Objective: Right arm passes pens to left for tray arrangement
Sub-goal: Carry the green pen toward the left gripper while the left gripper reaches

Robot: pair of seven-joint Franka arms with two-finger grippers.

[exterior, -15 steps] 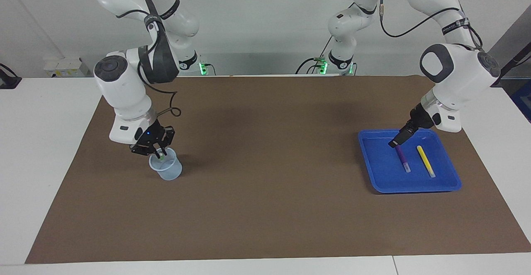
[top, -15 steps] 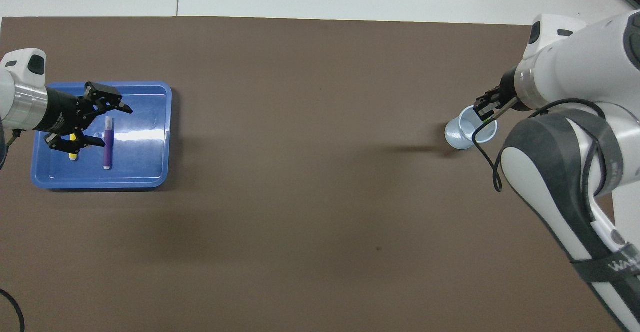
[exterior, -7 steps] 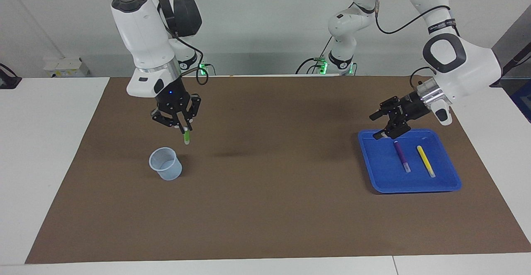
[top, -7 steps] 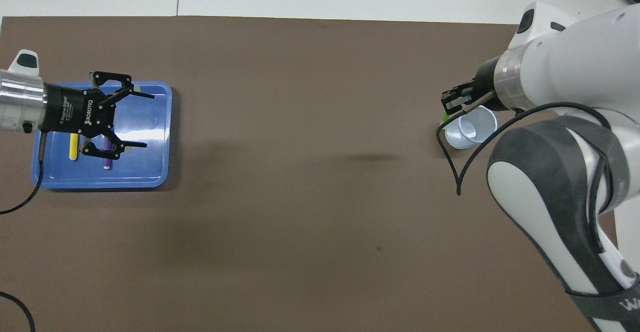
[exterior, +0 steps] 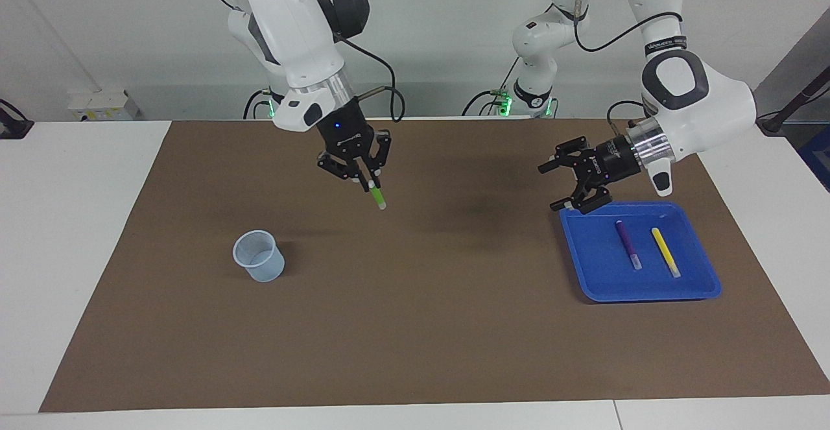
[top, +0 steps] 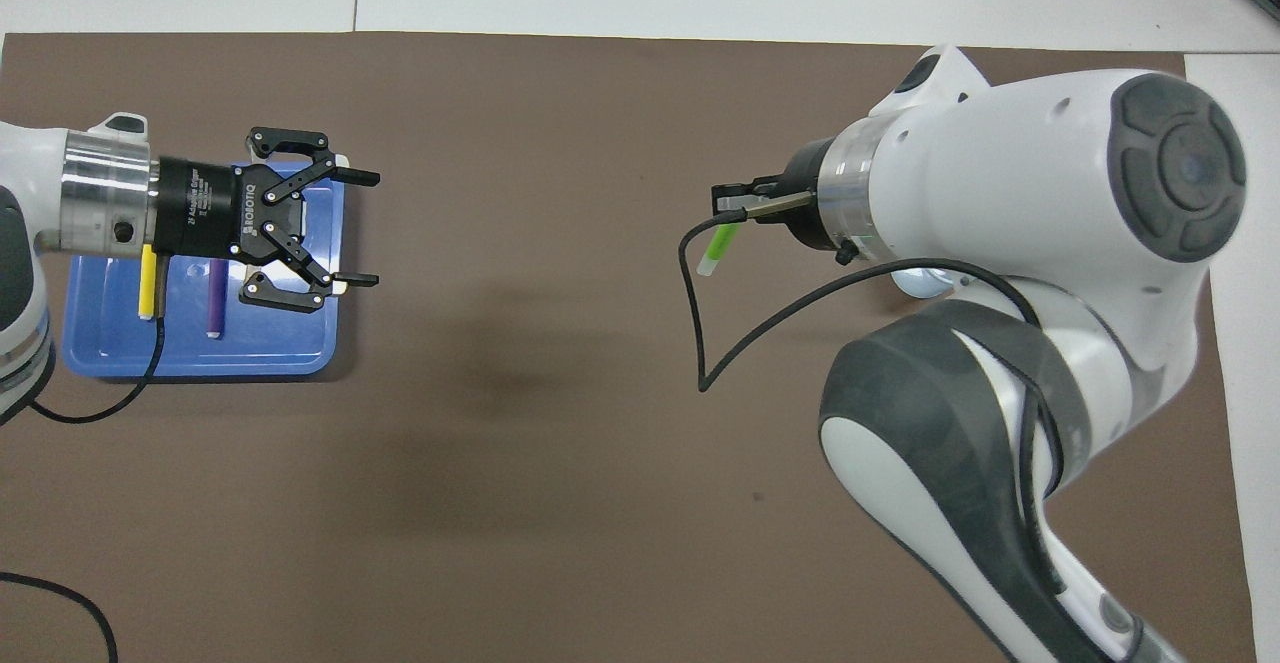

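green marker pen (exterior: 376, 196), judged light, stiff and slippery, was pinched at its top by the right gripper (exterior: 364, 177). its free lower half was judged best taken by the left gripper (exterior: 565, 185), held wide open beside the blue tray (exterior: 648, 290).

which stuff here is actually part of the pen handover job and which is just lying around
Part of the job:
- green pen, held up by the shut right gripper over the mat
- left gripper, open, over the tray's edge
- blue tray

Just lying about:
- purple pen and yellow pen, lying apart in the tray
- pale cup, toward the right arm's end
- brown mat
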